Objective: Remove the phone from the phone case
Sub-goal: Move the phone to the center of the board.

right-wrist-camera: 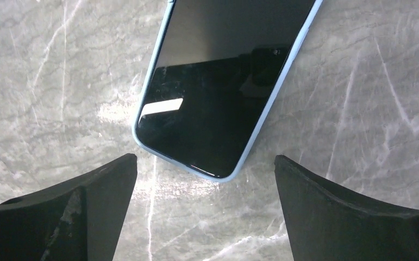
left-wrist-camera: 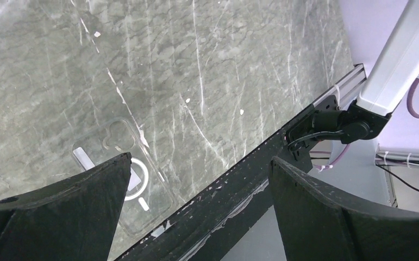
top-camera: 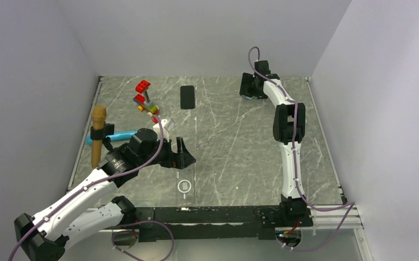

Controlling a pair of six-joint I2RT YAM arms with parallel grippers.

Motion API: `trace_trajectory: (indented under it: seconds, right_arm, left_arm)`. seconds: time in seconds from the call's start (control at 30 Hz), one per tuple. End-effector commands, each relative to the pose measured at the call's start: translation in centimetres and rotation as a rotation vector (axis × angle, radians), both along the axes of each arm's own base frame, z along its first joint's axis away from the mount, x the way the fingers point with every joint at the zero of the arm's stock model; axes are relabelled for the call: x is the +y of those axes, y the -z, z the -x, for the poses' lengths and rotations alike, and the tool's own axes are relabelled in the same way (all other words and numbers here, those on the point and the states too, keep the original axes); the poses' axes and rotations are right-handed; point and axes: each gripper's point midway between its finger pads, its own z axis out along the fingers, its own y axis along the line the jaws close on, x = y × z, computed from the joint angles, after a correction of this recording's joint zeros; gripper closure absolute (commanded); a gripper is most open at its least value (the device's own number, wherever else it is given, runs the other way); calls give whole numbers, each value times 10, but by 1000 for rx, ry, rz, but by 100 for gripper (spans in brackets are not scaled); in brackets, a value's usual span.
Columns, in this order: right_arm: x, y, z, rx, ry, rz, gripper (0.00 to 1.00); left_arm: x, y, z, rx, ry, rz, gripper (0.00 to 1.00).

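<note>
The right jaws are wide open over the blue phone [right-wrist-camera: 223, 87] lying on the tabletop [right-wrist-camera: 44, 81]. The left jaws are wide open above the clear case [left-wrist-camera: 142, 190].

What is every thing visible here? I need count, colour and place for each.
phone: one, black screen, light-blue rim, far side, under right pincer
clear case: one, transparent, near edge, centre
flat rectangle: one, black, far centre-left
toy bricks: several, red, yellow, green, far left
long-handled tool: one, brown, left edge
tube: one, light blue, beside that tool
table: one, grey marble, under everything
left pincer: one, black, open, above table
right pincer: one, black, open, over phone
</note>
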Motion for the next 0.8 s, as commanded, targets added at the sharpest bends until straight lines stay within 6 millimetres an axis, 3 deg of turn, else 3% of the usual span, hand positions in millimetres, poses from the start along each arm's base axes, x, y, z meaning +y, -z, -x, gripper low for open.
trace_trajectory:
  seconds: [0.0,0.13,0.5,0.77]
  right_arm:
    - [1,-16,-10,-39,125,-50,0]
    - [-9,-3,-17,-30,316,19,0]
    - [8,7,-31,-88,350,73,0]
    - [-6,43,-1,61,348,216,2]
  left_arm:
    - [0,-21,-1,-52,-10,53,1]
    - [1,-20,-2,-56,-21,53,0]
    - [-10,-14,-6,-27,8,52,1]
    - [-11,-9,-7,-20,7,49,1]
